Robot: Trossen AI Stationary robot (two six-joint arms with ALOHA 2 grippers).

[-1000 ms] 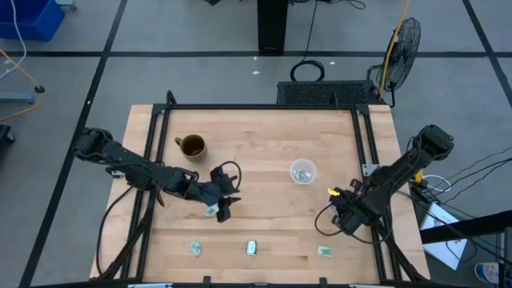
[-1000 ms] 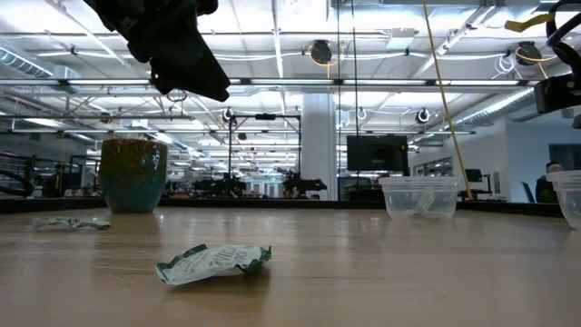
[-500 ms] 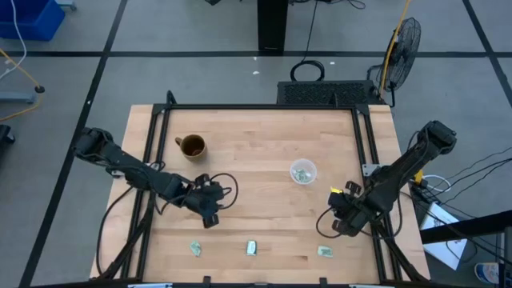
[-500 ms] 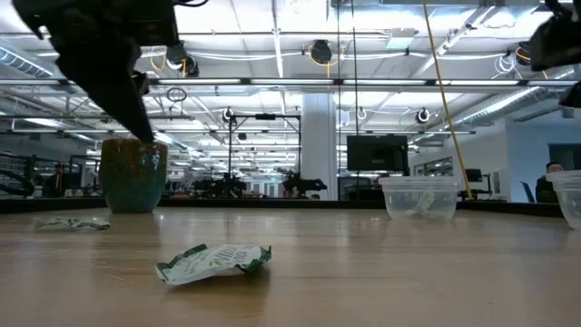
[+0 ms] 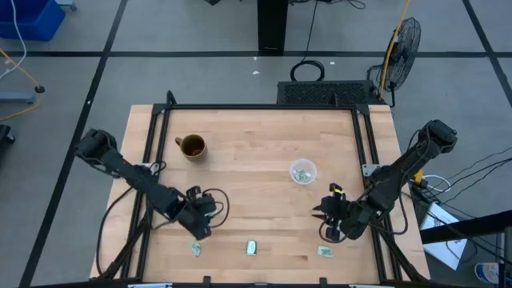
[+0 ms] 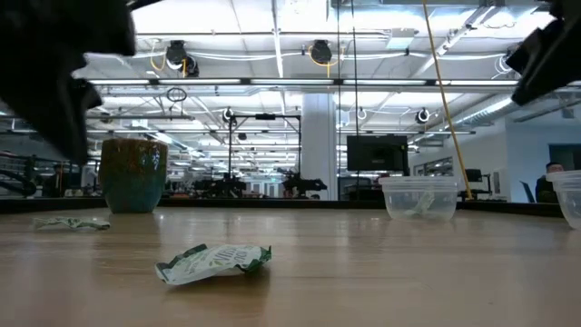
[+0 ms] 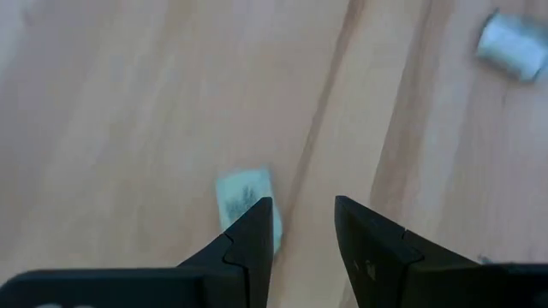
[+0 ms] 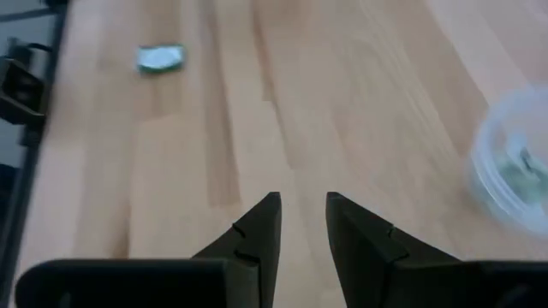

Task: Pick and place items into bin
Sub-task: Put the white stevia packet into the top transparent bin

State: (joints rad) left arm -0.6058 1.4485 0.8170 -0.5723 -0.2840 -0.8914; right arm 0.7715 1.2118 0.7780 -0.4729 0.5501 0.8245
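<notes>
Three small packets lie flat near the table's near edge: a pale green one (image 5: 195, 249), a silvery one (image 5: 251, 247) and another green one (image 5: 325, 251). My left gripper (image 5: 198, 231) hovers open just above a fourth packet, farther from the near edge, which shows beside one fingertip; the silvery packet (image 7: 512, 38) lies farther off. My right gripper (image 5: 322, 213) is open over bare wood, between the clear bin (image 5: 302, 171) and the third packet. The low view shows two packets (image 6: 213, 262) (image 6: 71, 222) flat on the wood. The bin (image 8: 514, 171) holds some packets.
A brown mug (image 5: 192, 146) stands toward the far left of the table. A black frame rail (image 5: 152, 144) runs along each side, and cables loop beside both arms. Bare wood lies open in the table's middle (image 5: 256, 192). A second clear container (image 6: 572, 195) shows at the low view's right edge.
My left gripper has moved toward the near edge and a little left, from the middle-left of the table toward the fourth packet. My right gripper has shifted left and slightly toward the near edge. The packets near the near edge and the bin have stayed put.
</notes>
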